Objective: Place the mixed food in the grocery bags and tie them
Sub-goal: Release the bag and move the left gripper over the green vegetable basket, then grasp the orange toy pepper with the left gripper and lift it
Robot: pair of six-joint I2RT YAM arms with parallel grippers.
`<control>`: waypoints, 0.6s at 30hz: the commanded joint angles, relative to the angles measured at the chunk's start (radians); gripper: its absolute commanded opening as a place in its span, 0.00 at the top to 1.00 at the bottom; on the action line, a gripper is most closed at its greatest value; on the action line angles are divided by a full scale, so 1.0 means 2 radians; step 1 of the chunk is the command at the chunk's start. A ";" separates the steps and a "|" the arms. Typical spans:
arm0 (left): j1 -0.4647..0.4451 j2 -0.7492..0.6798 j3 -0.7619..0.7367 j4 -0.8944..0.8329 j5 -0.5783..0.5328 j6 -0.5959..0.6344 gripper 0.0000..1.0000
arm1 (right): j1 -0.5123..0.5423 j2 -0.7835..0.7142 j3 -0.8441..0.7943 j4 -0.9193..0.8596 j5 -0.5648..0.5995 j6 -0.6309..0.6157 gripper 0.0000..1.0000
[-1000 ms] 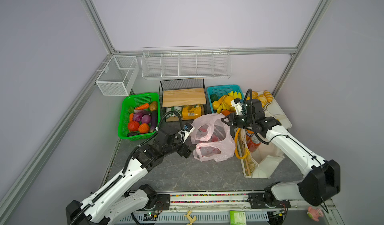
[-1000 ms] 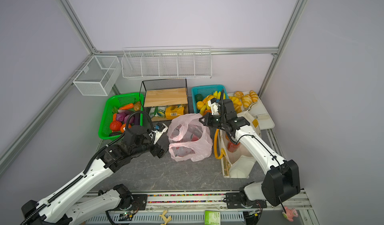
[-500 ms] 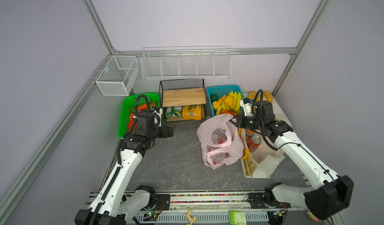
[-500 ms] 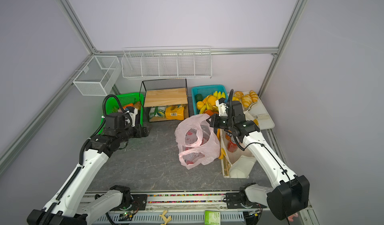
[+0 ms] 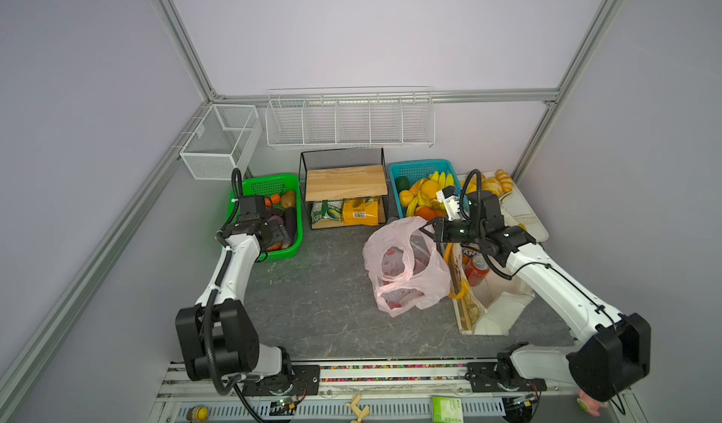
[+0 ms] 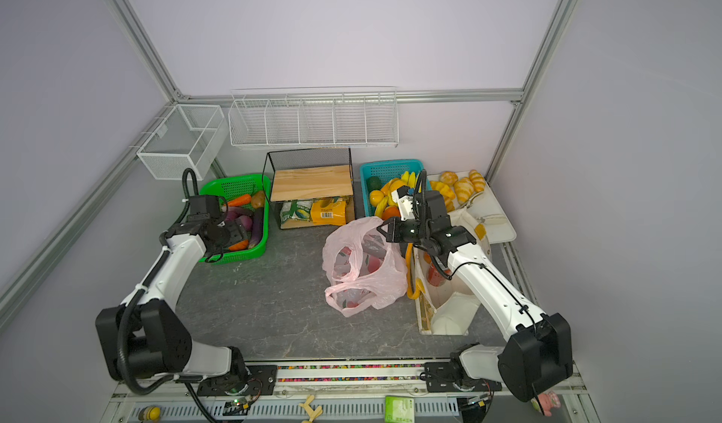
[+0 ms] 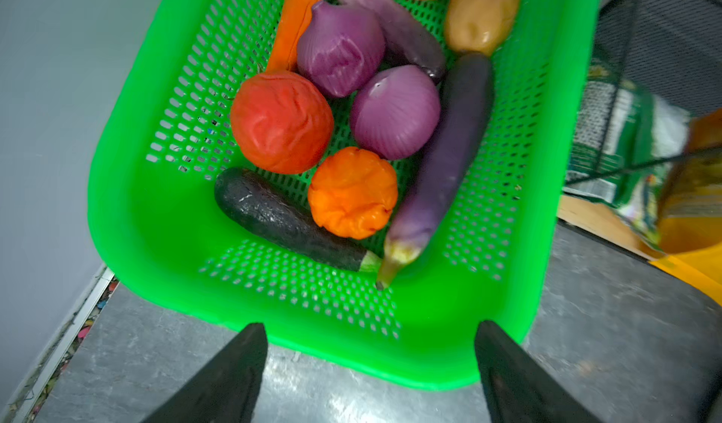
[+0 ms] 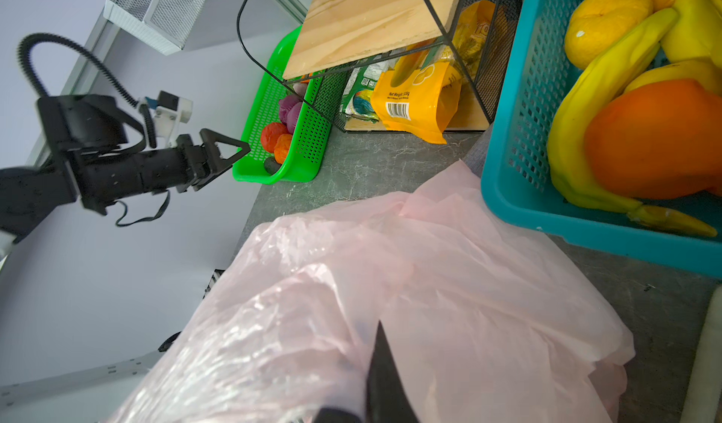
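Pink bag (image 5: 406, 268), well right of the green basket (image 7: 129, 222): right gripper (image 5: 426, 230) has its jaws closed on the bag's upper rim. Left gripper (image 7: 369, 326) above the basket's near end: jaws wide apart, empty. Tomato (image 7: 281, 122), orange round vegetable (image 7: 353, 192) and purple onions (image 7: 394, 112) lie inside the basket.

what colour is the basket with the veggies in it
The basket is bright green, clearest in the left wrist view.

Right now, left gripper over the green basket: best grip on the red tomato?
Take the red tomato across its round middle, coming straight down with the open left gripper. One finger probably fits on the bare mesh of the green basket beside it, the other in the narrow gap toward the purple onion.
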 commanded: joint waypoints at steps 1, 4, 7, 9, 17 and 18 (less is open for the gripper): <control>0.005 0.054 0.047 -0.029 -0.021 -0.014 0.14 | -0.004 -0.003 -0.015 0.025 -0.017 -0.015 0.93; 0.006 0.095 0.056 -0.003 -0.049 -0.028 0.12 | -0.005 -0.001 -0.016 0.027 -0.025 -0.015 0.93; 0.006 0.131 0.064 0.015 -0.052 -0.041 0.10 | -0.007 -0.003 -0.017 0.027 -0.028 -0.016 0.93; 0.007 0.152 0.069 0.023 -0.058 -0.040 0.09 | -0.007 -0.006 -0.017 0.023 -0.025 -0.019 0.93; 0.014 0.207 0.101 0.039 -0.027 -0.038 0.18 | -0.007 0.000 -0.014 0.020 -0.022 -0.024 0.93; 0.014 0.210 0.103 0.042 -0.023 -0.038 0.19 | -0.008 0.001 -0.014 0.020 -0.021 -0.024 0.93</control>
